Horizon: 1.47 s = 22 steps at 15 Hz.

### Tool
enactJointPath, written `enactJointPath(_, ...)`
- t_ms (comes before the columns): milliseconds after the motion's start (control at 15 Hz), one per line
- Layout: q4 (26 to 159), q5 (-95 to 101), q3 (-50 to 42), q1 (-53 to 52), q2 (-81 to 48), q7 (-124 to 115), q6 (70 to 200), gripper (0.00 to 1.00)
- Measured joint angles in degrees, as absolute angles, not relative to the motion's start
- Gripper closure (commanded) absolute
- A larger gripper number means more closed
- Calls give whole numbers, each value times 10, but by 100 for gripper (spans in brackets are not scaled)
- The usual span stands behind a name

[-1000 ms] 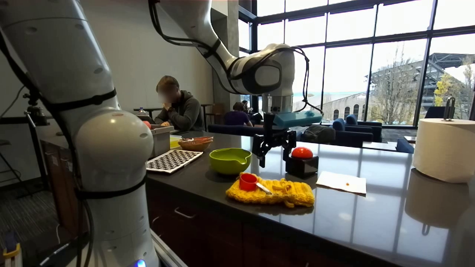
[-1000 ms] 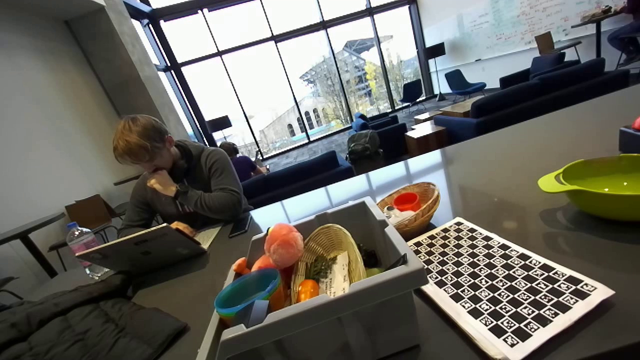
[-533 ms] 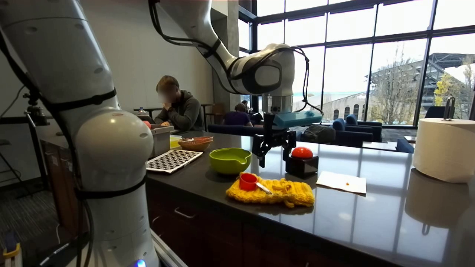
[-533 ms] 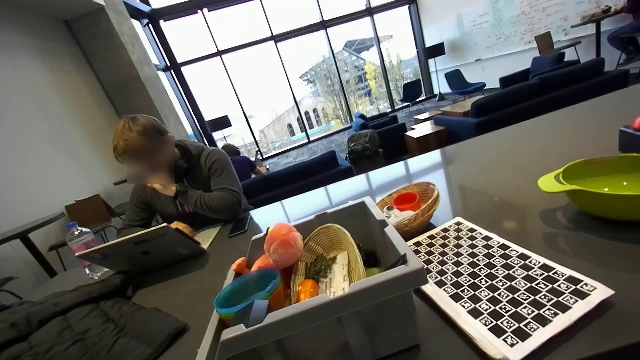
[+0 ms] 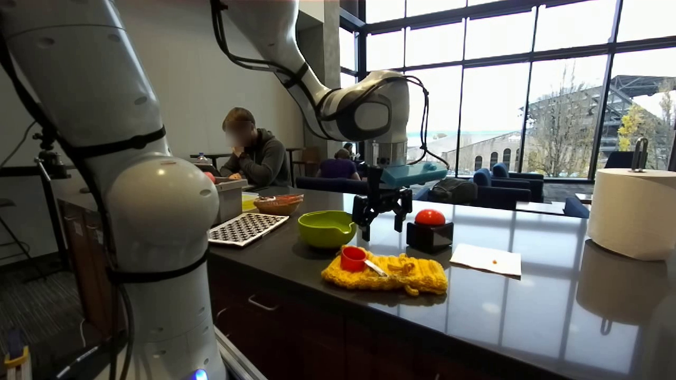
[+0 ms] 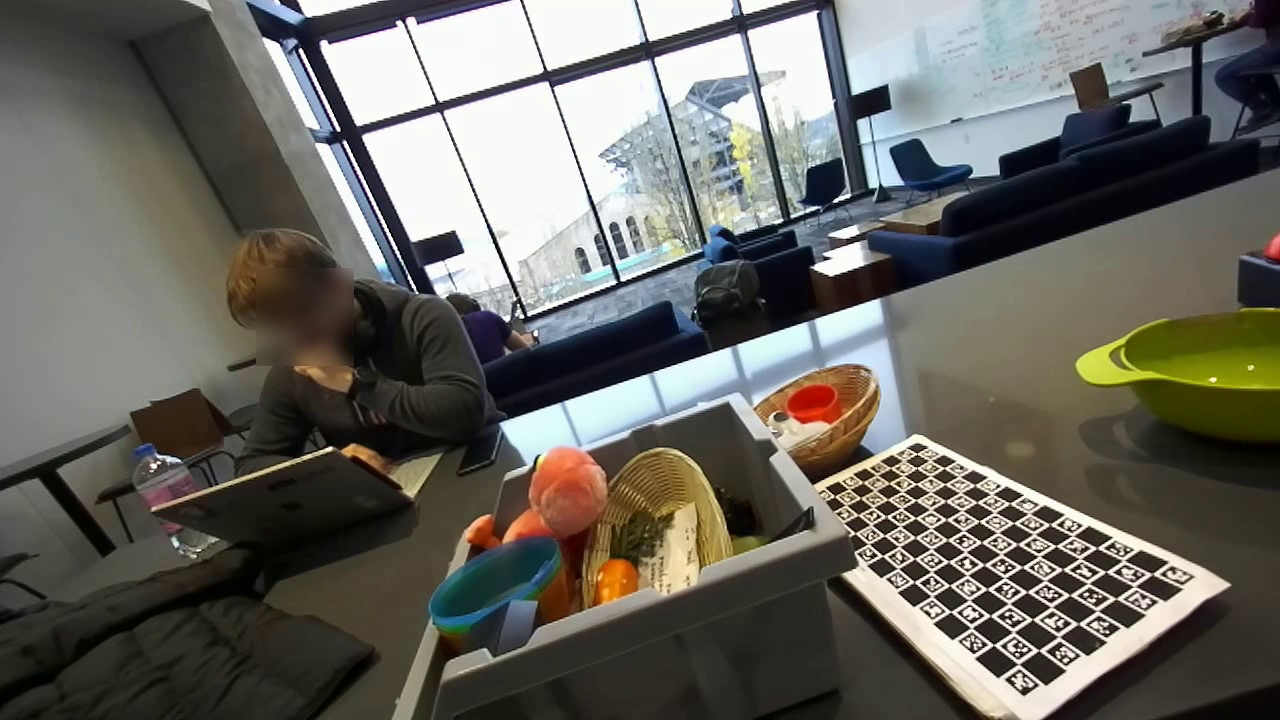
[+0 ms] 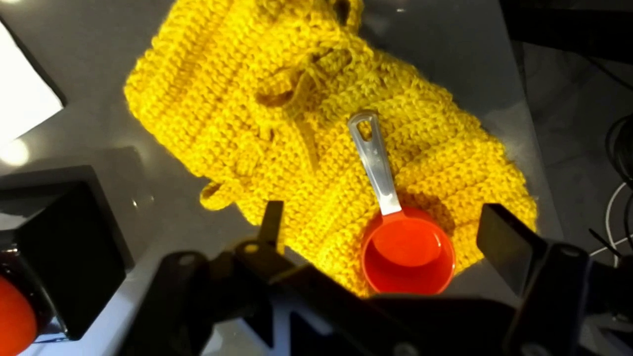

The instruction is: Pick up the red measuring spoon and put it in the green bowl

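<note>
Hanging over a dark counter (image 5: 491, 306), an arm (image 5: 161, 192) holds its gripper (image 5: 382, 228) higher than a yellow cloth (image 5: 417, 274) and apart from it, the fingers (image 7: 507, 247) spread with nothing caught between them. Beside one end of the cloth stands the bowl (image 5: 326, 232), the planned destination; off the cloth's long edge sits a button (image 5: 430, 232). Smallest of the group, the spoon (image 7: 406, 244) lies on the cloth, its red cup (image 7: 409, 274) at the bowl end, its metal handle (image 7: 377, 165) pointing toward the cloth's middle. The pickup appears yet to come, and trouble would likely start at the cloth: fingers lowered too far could nip its loose loops and drag it along with the spoon. An off-center squeeze might tip or shift the cup, given its smooth, round side and the soft cloth beneath. The bowl, so near the cloth, risks a knock from a wide-set finger.
</note>
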State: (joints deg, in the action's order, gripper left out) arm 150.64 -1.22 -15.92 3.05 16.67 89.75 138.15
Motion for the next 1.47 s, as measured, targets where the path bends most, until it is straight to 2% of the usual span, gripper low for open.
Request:
enactJointPath(400,1523,-108,-176,10,166,1030,1413,0)
enactJointPath(800,1515,-146,-198,7,161,1189,1359,0)
enactJointPath(1133,1509,-164,-196,11,153,1225,1347,0)
enactJointPath(1467,1510,-212,-183,9,120,1234,1392,0)
